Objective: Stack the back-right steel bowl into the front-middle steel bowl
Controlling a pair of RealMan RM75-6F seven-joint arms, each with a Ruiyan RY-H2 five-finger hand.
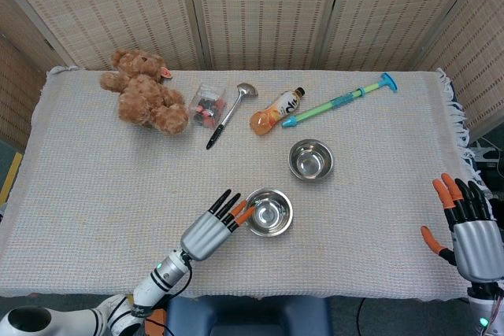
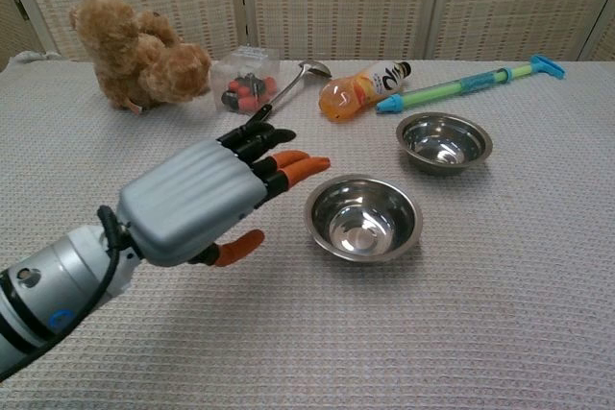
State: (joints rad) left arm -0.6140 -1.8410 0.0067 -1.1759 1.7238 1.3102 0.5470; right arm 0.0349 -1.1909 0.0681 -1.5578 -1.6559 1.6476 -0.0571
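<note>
Left hand [image 2: 207, 201] hovered at 9 o'clock of front-middle steel bowl [image 2: 362, 217], fingers spread, holding nothing. Right hand [image 1: 466, 230] waited at table's 4 o'clock edge, fingers apart, empty. Back-right steel bowl [image 2: 443, 141] sat at 1 o'clock of front bowl, well apart, untouched. Judged: one bowl already nested in front bowl; grasp, carry, nesting of back-right bowl left. Count: two steel bowls visible, one teddy bear [image 1: 143, 100], one ladle [image 1: 228, 113], one bottle [image 1: 276, 110].

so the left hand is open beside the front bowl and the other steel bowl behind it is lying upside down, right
Not quite. The left hand is open beside the front bowl, but the other steel bowl behind it stands upright, its hollow facing up, as the chest view shows.
</note>
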